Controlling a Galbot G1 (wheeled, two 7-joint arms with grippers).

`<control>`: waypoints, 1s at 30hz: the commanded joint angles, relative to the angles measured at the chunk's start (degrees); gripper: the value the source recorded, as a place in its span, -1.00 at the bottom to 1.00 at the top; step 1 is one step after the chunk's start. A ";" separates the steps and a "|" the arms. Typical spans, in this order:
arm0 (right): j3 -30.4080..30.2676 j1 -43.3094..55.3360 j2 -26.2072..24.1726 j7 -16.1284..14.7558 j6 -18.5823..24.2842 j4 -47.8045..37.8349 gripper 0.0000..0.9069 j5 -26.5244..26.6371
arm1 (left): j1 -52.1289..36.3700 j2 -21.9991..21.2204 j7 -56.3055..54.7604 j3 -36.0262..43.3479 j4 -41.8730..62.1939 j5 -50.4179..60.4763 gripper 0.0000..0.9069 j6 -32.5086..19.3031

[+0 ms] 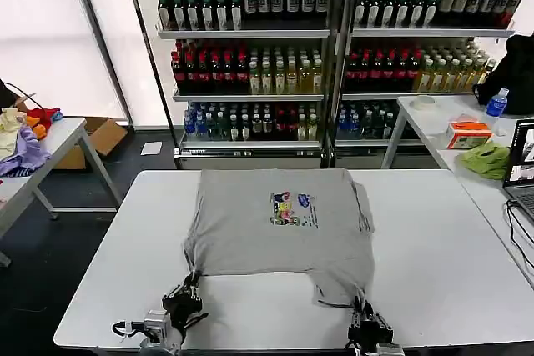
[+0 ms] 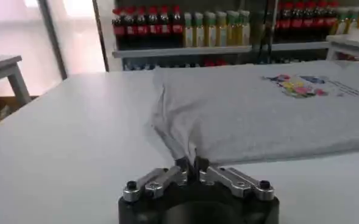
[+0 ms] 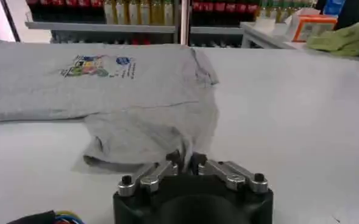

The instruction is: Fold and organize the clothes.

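The grey shirt (image 1: 279, 223) is lying print-up on the white desk (image 1: 434, 248). The left hand (image 1: 185, 296) and right hand (image 1: 365, 318) are each pinching a near corner, fingers closed on the fabric, probably so they can lift that edge evenly for a fold.

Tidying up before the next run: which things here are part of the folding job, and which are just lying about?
Part of the job:
- light grey short-sleeved shirt with a small multicoloured chest print
- left gripper, shut on a near corner of the shirt
- right gripper, shut on the other near corner

Just lying about:
- lime-green cloth
- lilac cloth
- blue-capped plastic bottle
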 commanded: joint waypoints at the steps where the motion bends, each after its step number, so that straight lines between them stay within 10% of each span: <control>1: 0.28 -0.08 -0.13 -1.20 2.68 2.25 -1.00 -0.18 | 0.40 -0.39 -0.42 0.69 -2.49 -0.43 -1.00 -5.16; 13: 3.29 4.66 -0.27 -3.51 3.75 7.61 -1.00 -0.03 | -2.92 0.64 -1.28 1.12 -5.74 -3.14 -1.00 -9.56; 30: 2.70 31.37 -4.44 -3.67 -1.27 -10.23 -1.00 6.45 | -19.87 4.39 -1.73 2.20 7.38 -11.03 -1.00 -7.38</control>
